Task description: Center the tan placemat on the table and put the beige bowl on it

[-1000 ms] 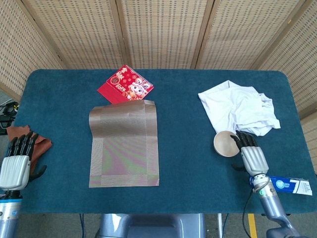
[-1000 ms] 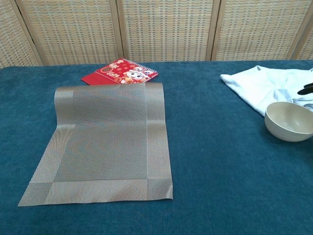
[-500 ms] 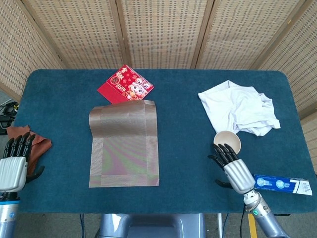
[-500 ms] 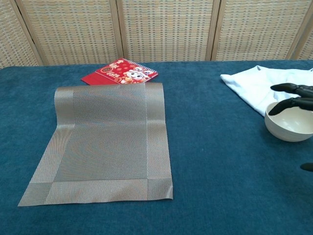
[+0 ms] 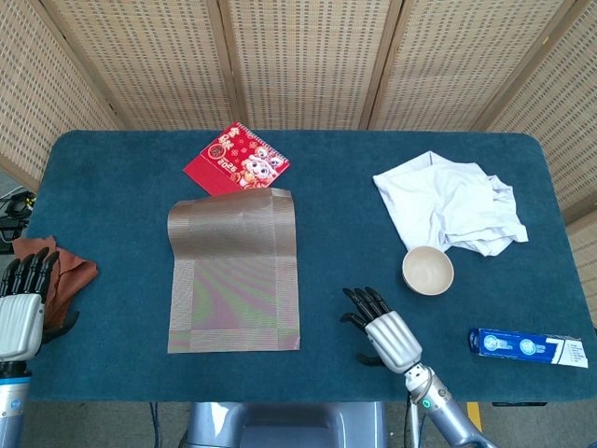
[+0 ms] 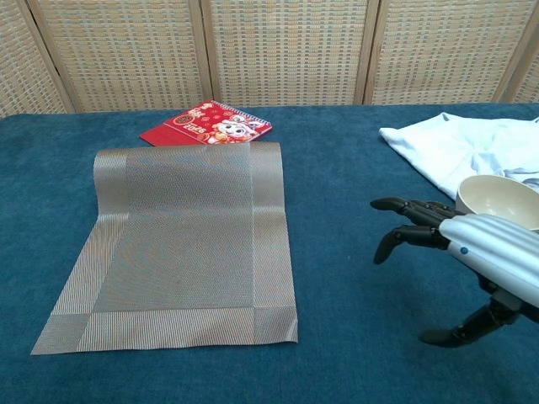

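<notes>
Right hand point(image 5: 387, 329) at near edge, fingers spread, empty, between placemat point(image 5: 235, 271) and bowl point(image 5: 427, 271); left hand point(image 5: 23, 308) at near left, fingers apart, empty. Placemat lying left of centre, not yet shifted. Bowl resting on bare table point(image 5: 345, 205) near right, just beside white cloth point(image 5: 448, 203): both steps judged outstanding.

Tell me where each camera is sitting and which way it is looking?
Head view: high up, looking steeply down on the whole table; shows the left hand and right hand.
Chest view: low, near the table edge, looking across toward the wicker screen; shows only the right hand.
Both share the tan placemat, beige bowl, red booklet and white cloth.
</notes>
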Robot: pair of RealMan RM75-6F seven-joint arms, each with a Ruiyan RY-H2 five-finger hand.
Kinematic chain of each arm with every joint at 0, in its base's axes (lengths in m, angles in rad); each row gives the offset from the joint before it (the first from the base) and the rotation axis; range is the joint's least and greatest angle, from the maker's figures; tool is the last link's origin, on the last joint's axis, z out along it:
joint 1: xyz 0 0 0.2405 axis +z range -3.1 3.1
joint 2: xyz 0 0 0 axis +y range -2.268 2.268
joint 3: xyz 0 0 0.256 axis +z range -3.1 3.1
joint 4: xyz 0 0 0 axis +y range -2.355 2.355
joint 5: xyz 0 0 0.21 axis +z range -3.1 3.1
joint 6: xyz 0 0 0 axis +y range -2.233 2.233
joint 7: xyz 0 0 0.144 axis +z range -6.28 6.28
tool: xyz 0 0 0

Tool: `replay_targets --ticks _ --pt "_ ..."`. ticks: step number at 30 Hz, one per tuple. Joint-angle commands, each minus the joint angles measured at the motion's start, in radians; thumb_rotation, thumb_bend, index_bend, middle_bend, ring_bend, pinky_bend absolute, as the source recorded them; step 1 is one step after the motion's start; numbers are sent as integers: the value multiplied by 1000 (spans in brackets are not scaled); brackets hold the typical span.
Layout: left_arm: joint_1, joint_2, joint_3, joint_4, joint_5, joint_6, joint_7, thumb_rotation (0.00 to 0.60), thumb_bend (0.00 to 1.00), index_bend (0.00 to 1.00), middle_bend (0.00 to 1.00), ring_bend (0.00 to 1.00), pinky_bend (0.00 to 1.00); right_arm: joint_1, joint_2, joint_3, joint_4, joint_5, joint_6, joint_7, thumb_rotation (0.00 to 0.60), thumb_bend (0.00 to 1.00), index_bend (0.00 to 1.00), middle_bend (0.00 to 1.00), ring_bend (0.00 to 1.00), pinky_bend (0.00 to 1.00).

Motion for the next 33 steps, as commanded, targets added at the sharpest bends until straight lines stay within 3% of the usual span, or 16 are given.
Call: replay_targets --ticks 1,15,33 --pt "-1 1 -3 2 -6 -4 -2 600 198 0 0 0 0 6 -25 6 13 10 -9 2 600 239 362 16 0 0" --pt "-8 1 -14 16 -42 -32 -13 600 199 0 0 0 0 3 -190 21 152 17 40 92 600 237 378 20 0 0" --pt "-3 13 -16 17 -51 -34 -39 600 199 0 0 0 0 4 -302 14 263 26 53 171 600 237 385 18 0 0"
